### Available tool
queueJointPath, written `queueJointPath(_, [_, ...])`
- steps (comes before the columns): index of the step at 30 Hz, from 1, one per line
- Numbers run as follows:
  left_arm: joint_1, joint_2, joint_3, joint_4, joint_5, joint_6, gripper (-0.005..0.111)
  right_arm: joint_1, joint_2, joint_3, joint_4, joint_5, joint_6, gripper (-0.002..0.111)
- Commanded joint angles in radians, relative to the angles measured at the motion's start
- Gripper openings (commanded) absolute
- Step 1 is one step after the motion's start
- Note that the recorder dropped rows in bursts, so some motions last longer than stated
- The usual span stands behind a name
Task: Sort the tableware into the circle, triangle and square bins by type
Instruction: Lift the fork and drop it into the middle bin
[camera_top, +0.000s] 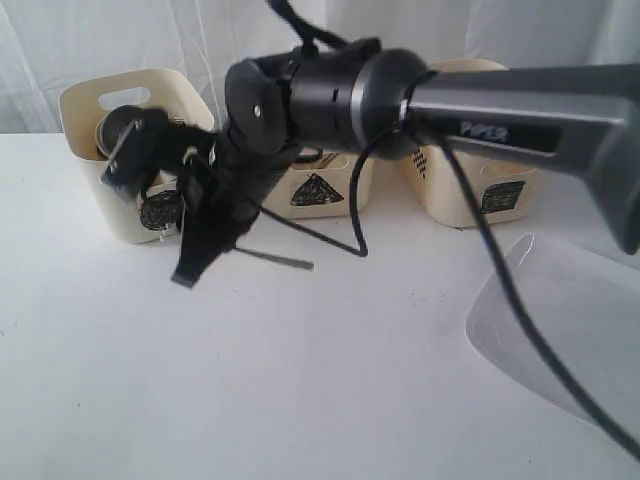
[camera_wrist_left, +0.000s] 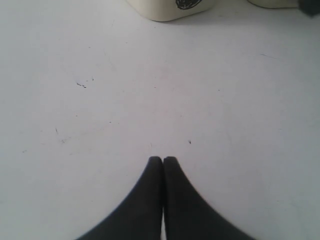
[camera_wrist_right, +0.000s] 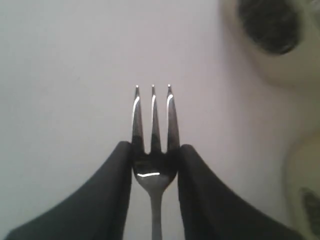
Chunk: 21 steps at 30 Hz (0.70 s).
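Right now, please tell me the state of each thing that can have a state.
left tool: shut, holding nothing.
right tool: shut on the fork.
fork: held by its head, tines forward.
circle bin: upright, something metallic inside.
triangle bin: upright, contents hidden.
square bin: upright, contents hidden.
plate: lying flat, nothing on it.
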<state>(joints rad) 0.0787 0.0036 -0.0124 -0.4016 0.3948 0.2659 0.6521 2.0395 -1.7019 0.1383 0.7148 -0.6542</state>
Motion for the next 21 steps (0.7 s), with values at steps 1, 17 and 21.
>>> queueJointPath(1, [0.000,-0.004,0.011,-0.005,0.024,0.000,0.000,-0.057,-0.098,-0.001,-0.019,-0.208,0.120,0.000])
queueJointPath(17, [0.000,-0.004,0.011,-0.005,0.024,0.000,0.000,-0.298,-0.035,-0.001,0.007,-0.829,0.636,0.000])
queueJointPath(21, [0.000,-0.004,0.011,-0.005,0.024,0.000,0.000,-0.307,0.098,-0.001,0.007,-1.246,0.647,0.000])
